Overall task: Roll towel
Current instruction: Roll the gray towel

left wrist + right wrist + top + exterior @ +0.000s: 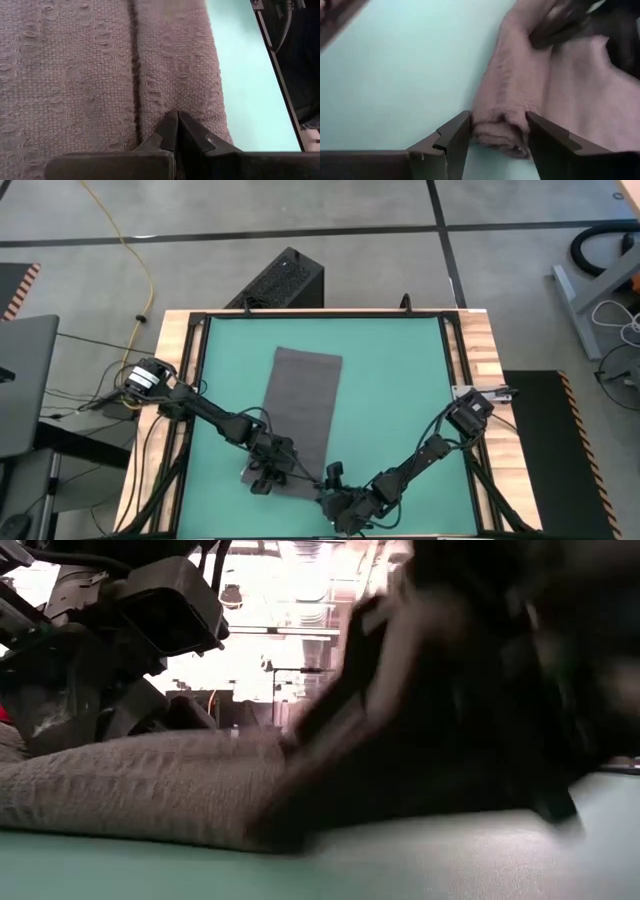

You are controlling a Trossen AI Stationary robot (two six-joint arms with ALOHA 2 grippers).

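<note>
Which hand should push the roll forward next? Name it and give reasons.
Probably the right hand: its open fingers straddle the rolled end of the towel. The left hand is pinched shut on the roll.

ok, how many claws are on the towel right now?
2. Left claw pressed shut on the towel at its near end; right claw open around the rolled corner beside it.

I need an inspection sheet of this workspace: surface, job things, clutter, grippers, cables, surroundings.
Surface: green mat in a wooden table frame.
Job things: grey towel lies long on the mat, near end bunched into a small roll.
Clutter: nothing seen.
Grippers: left gripper shut, tips against the towel; right gripper open, fingers either side of the rolled end.
Cables: yellow cable on the floor.
Surroundings: concrete floor, black box behind the table.
</note>
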